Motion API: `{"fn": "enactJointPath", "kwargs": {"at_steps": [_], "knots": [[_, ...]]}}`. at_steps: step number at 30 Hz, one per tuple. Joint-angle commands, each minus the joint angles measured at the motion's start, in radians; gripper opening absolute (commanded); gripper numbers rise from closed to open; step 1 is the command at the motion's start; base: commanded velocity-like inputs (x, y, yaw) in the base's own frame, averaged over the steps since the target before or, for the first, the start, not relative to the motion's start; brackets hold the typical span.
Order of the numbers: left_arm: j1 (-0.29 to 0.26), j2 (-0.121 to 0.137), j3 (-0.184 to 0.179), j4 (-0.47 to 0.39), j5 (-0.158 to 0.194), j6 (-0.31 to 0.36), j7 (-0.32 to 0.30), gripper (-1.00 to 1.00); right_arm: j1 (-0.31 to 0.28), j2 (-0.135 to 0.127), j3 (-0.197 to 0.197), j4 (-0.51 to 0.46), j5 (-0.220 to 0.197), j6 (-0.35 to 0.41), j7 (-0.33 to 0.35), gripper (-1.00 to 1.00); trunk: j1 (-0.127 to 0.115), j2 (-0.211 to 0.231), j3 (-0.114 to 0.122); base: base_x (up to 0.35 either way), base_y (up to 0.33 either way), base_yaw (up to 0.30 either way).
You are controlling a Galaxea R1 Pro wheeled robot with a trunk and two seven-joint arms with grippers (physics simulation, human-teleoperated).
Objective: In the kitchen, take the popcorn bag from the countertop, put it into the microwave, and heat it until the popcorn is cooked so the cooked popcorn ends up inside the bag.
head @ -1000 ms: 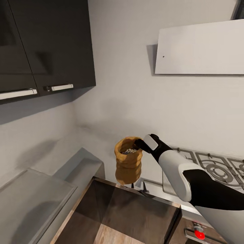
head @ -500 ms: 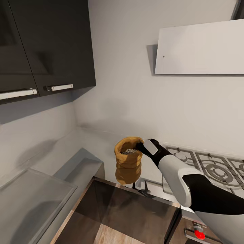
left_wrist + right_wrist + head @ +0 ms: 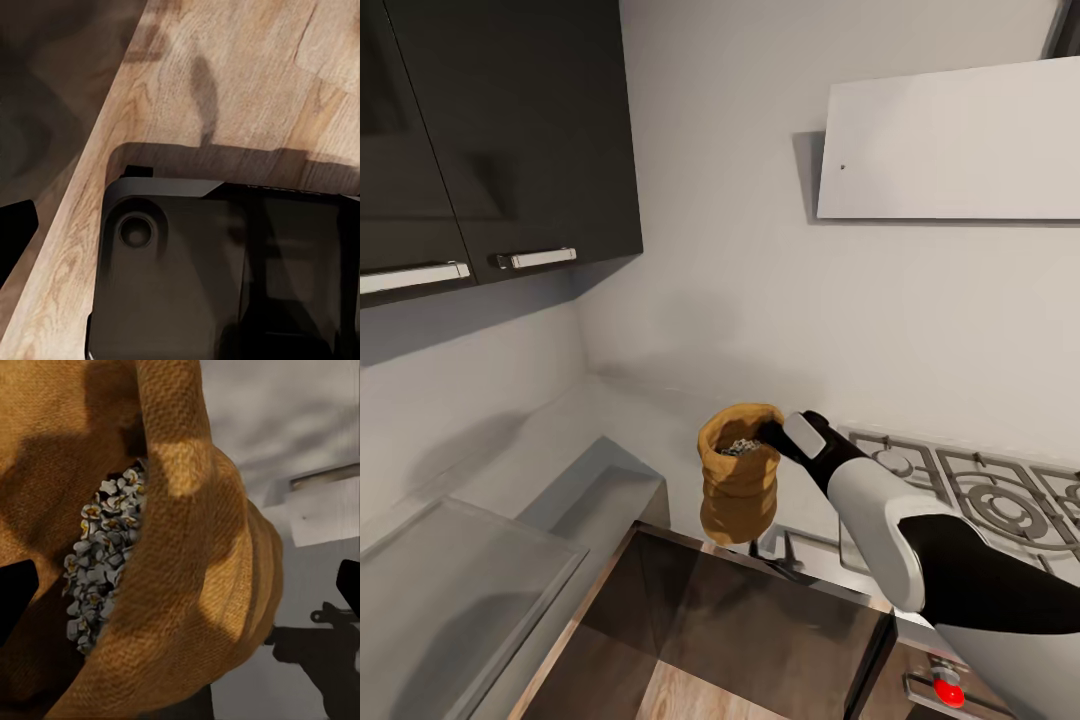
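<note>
While the right hand (image 3: 772,432) is open at its rim, one popcorn bag (image 3: 738,487) stands on the countertop, popcorn (image 3: 105,562) inside.

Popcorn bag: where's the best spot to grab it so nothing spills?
Probably the rolled rim of the popcorn bag, from the stove side, where the right gripper is already open around it. The bag stands upright and open on top, so the popcorn should stay inside.
</note>
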Motion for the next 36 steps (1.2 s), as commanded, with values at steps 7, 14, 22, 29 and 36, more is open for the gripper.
{"fn": "enactJointPath", "kwargs": {"at_steps": [7,14,22,29,36], "knots": [[-0.001,-0.001,0.006,0.001,0.003,-0.003,-0.001,1.00,0.013,0.000,0.001,-0.002,-0.003,0.018,0.070,1.00,0.001,-0.002,-0.002,0.000,0.000,0.000],[-0.001,-0.001,0.006,0.001,0.003,-0.003,-0.002,1.00,0.029,0.000,0.001,0.000,-0.003,0.021,0.110,1.00,0.001,-0.002,-0.002,0.000,0.000,0.000],[-0.001,-0.001,0.006,0.001,0.003,-0.003,-0.001,1.00,0.033,0.000,0.001,0.000,-0.003,0.020,0.119,1.00,0.001,-0.002,-0.002,0.000,0.000,0.000],[-0.001,-0.001,0.006,0.001,0.003,-0.003,-0.002,1.00,0.044,0.000,0.001,0.000,-0.003,0.020,0.145,1.00,0.001,-0.002,-0.002,0.000,0.000,0.000],[-0.001,-0.001,0.006,0.001,0.002,-0.003,-0.002,1.00,0.066,0.000,0.001,0.003,-0.003,0.020,0.187,1.00,0.001,-0.002,-0.002,0.000,0.000,0.000]]}}
